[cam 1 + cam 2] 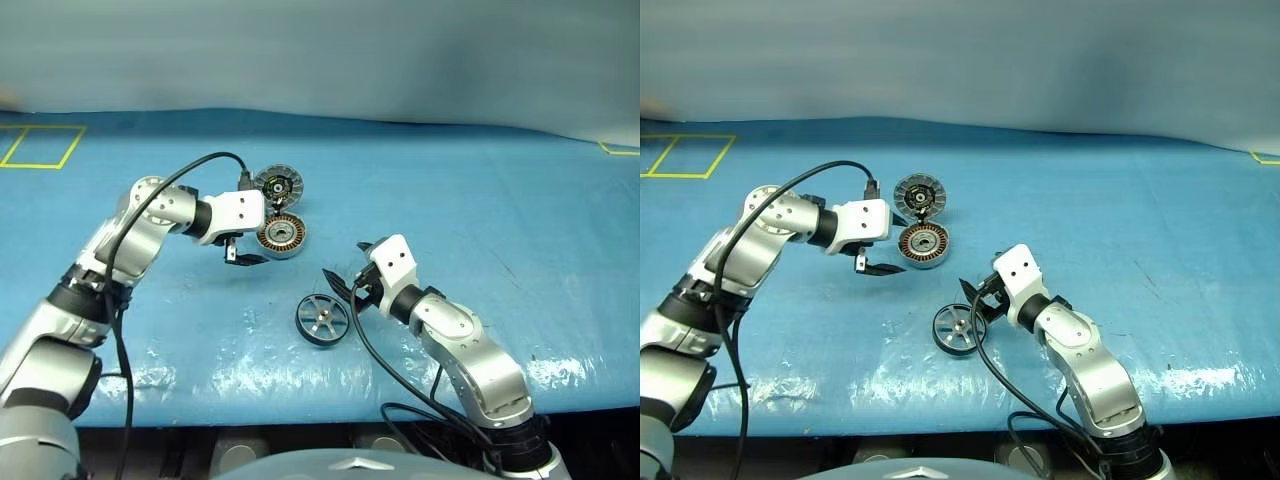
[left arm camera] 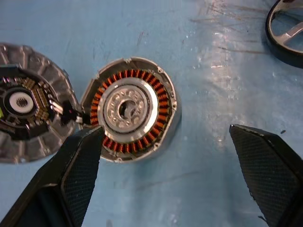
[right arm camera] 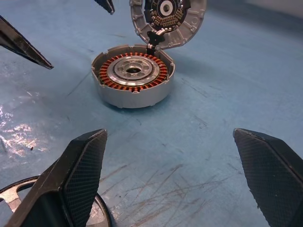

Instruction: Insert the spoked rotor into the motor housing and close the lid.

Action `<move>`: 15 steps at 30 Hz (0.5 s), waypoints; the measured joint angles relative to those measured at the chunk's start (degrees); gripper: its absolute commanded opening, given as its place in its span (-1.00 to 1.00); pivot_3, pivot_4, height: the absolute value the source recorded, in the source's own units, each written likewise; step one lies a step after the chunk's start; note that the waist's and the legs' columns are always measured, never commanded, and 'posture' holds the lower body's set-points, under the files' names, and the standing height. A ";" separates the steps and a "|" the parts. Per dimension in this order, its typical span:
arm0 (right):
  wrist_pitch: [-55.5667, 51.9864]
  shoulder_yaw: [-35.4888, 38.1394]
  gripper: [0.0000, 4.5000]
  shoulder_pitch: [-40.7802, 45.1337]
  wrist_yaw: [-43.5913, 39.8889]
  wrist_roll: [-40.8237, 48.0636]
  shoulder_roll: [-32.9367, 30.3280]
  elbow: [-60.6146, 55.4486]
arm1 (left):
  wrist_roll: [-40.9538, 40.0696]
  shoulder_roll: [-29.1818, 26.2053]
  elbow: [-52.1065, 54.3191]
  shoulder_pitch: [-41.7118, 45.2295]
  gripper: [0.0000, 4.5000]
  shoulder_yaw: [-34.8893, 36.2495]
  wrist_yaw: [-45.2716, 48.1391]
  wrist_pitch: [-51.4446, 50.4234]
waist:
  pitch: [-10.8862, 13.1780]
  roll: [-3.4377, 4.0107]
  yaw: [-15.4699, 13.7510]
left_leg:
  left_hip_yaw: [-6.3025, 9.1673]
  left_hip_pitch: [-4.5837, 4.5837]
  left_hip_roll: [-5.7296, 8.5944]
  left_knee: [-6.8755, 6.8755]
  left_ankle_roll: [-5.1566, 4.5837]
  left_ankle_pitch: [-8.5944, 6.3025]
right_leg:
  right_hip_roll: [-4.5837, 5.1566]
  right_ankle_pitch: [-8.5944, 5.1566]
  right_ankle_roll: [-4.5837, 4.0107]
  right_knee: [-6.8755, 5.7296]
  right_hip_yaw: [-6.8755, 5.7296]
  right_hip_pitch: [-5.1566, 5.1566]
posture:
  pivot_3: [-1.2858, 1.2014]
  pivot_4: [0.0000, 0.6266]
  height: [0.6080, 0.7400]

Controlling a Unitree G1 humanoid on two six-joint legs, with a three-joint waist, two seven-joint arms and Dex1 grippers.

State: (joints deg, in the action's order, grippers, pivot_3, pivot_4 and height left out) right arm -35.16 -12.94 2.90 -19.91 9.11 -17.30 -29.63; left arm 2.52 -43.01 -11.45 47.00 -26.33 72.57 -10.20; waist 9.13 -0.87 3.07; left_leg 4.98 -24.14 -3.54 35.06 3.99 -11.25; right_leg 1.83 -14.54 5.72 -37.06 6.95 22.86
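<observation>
Dark rim, silver spokes: spoked rotor (image 1: 322, 319), flat on the blue table cover (image 1: 480, 190), nearest the robot and apart from the shell.
Rotor handling: judged rigid metal, light to moderate in weight, smooth and possibly slippery at the spokes; best taken across the outer rim, 1 finger each side.
Right gripper (image 1: 345, 276): hovers just beside the rotor, jaws wide, holding nothing.
Left gripper (image 1: 880, 265): hangs just beside the motor housing, jaws wide, holding nothing.
Grey metal shell: motor housing (image 1: 923, 244), mouth up, ring of copper coils (image 2: 161, 101) exposed, silver centre bore vacant.
Housing handling: judged stiff and heavier than the rotor; coil windings look delicate, so steady it by the plain outer wall, not the inside.
Lid (image 1: 917, 194): swung fully open on the far side of the shell, joined at the edge by a small dark link (image 2: 71, 111); inner face with radial segments showing.
Lid handling: judged stiff; the link is the weak point, so push at the rim opposite it.
Open room: bare cover on every side of the 3 parts; table's front edge lies a little in front of the rotor, on the robot's side; yellow floor-tape marks far off at the corners.
</observation>
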 measured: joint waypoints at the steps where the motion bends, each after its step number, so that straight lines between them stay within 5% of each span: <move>1: 1.07 -0.08 0.99 -0.49 -0.06 0.02 0.29 -0.02 | 1.18 1.02 -3.19 2.10 1.00 -1.42 1.79 1.60 | 0.00 0.00 0.10 | 0.01 -0.01 -0.02 0.00 0.00 0.00 | -0.03 0.03 0.08 -0.02 0.00 0.01 | 0.03 -0.52 1.00; 15: 7.37 -3.39 0.99 -6.38 1.40 -2.12 2.87 -0.15 | 10.31 9.89 -28.83 16.20 1.00 -6.98 15.23 15.58 | 0.04 0.00 0.54 | 0.09 -0.20 -0.03 0.15 -0.04 -0.02 | -0.06 -0.01 0.15 -0.22 -0.01 0.15 | 0.03 -0.52 1.00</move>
State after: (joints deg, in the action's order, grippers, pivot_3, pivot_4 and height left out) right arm -27.80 -16.34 -3.49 -18.51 6.99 -14.43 -29.78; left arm 12.83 -33.12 -40.28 63.21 -33.32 87.80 5.38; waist 9.17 -0.86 3.61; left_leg 5.07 -24.33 -3.57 35.21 3.94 -11.27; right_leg 1.77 -14.55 5.87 -37.28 6.94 23.01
